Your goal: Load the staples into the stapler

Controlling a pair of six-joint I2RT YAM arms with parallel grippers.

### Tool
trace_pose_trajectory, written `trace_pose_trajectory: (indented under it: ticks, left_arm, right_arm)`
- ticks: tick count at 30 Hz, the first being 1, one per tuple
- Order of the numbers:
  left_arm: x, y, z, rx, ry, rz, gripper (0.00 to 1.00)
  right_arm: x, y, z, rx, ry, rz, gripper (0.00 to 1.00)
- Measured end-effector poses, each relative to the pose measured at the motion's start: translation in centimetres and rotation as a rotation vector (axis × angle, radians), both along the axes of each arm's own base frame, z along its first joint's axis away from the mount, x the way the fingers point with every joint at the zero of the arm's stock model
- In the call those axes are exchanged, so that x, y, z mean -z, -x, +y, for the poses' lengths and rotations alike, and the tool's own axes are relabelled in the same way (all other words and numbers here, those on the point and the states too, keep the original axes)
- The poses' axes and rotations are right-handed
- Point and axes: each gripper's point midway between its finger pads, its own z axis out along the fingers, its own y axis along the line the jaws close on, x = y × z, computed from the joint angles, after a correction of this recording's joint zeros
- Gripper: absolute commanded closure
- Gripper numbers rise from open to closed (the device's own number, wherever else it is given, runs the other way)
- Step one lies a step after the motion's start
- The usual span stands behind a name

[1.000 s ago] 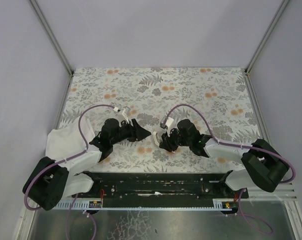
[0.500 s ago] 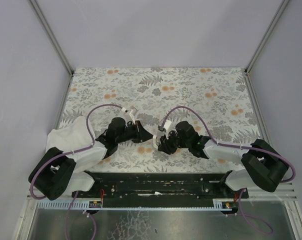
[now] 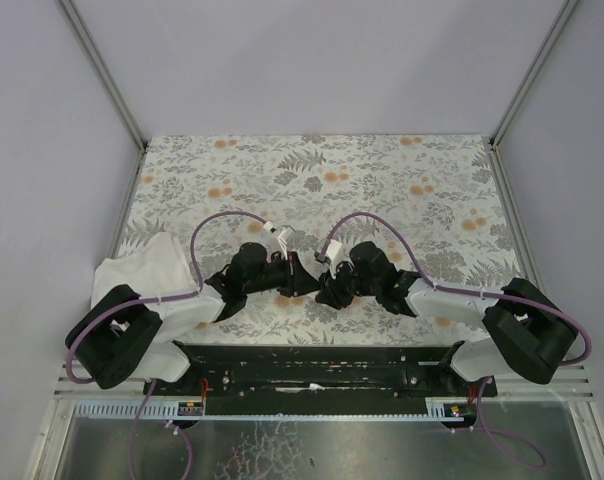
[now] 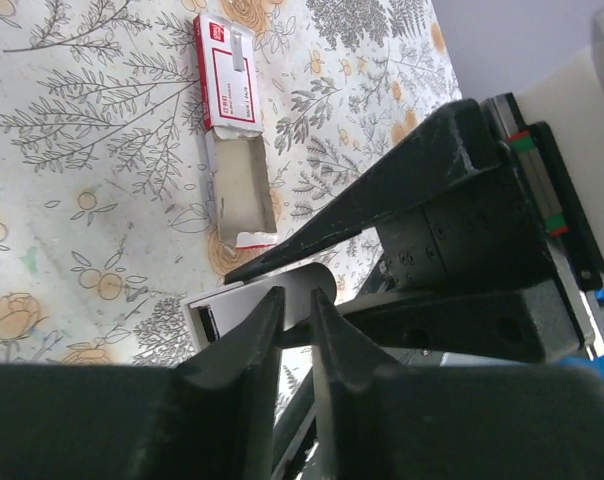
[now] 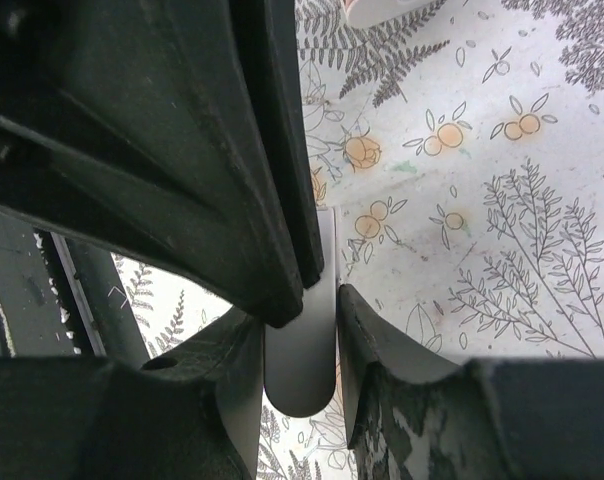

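On the desk (image 3: 382,180), counts: two arms, two hands, one stapler, one red staple box, one tan tray; single staple strips too small to tell.
Left hand (image 3: 302,279): at desk centre, tip to tip with the right hand; fingers (image 4: 244,345) drawn close on the stapler's pale end, thin slit between them.
Stapler (image 4: 227,305): between the two hands, just off the tray's open end.
Right hand (image 3: 327,287): fingers (image 5: 377,340) clamped on either side of the stapler's grey rounded bar.
Red staple box (image 4: 226,78): flat on the desk beyond the left hand's tips, pale label up; tan tray (image 4: 240,190) slid out toward the stapler.
Top view only: both arms whole; box and stapler hidden under the hands.
Left wrist only: box, tray, stapler's pale side.
Right wrist only: the clamp on the bar, with the left hand's dark finger lying against that bar.
Since a second ago: left arm swung right and closed the gap to the right hand; the pale stapler end then visible from above is now covered; right arm barely moved.
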Motion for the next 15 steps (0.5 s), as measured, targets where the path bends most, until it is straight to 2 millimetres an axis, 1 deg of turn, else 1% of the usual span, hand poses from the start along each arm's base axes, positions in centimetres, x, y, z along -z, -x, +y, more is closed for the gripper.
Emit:
trace_pose_trajectory:
  ticks: [2, 4, 6, 7, 9, 11, 13, 15]
  left_arm:
    - [-0.1, 0.1, 0.2, 0.001, -0.004, -0.015, 0.65]
    - [-0.6, 0.3, 0.8, -0.007, -0.015, -0.055, 0.52]
    - [-1.8, 0.3, 1.6, -0.022, -0.023, -0.117, 0.39]
    - [-2.8, 0.2, 2.0, -0.032, -0.02, -0.159, 0.34]
    - [-5.2, 0.1, 2.7, -0.05, -0.001, -0.253, 0.29]
    - [-7.1, 0.4, 3.2, -0.053, 0.025, -0.331, 0.26]
    - [-8.3, 0.8, 3.5, -0.043, 0.049, -0.378, 0.24]
    - [-8.6, 1.7, 3.5, -0.009, 0.067, -0.394, 0.22]
  right_arm:
    - [0.1, 0.2, -0.1, -0.006, 0.01, 0.009, 0.92]
    - [0.1, 0.5, -0.1, -0.02, 0.018, 0.023, 0.92]
    - [-0.5, 0.7, 0.1, -0.041, 0.014, 0.028, 0.91]
    - [-1.0, 0.9, 0.2, -0.053, 0.005, 0.028, 0.92]
    - [-2.4, 1.3, 0.5, -0.08, -0.021, 0.024, 0.92]
    - [-3.8, 1.9, 0.7, -0.11, -0.047, 0.026, 0.91]
    - [-5.2, 2.6, 0.9, -0.144, -0.07, 0.035, 0.91]
    - [-6.6, 3.3, 1.0, -0.179, -0.088, 0.048, 0.91]
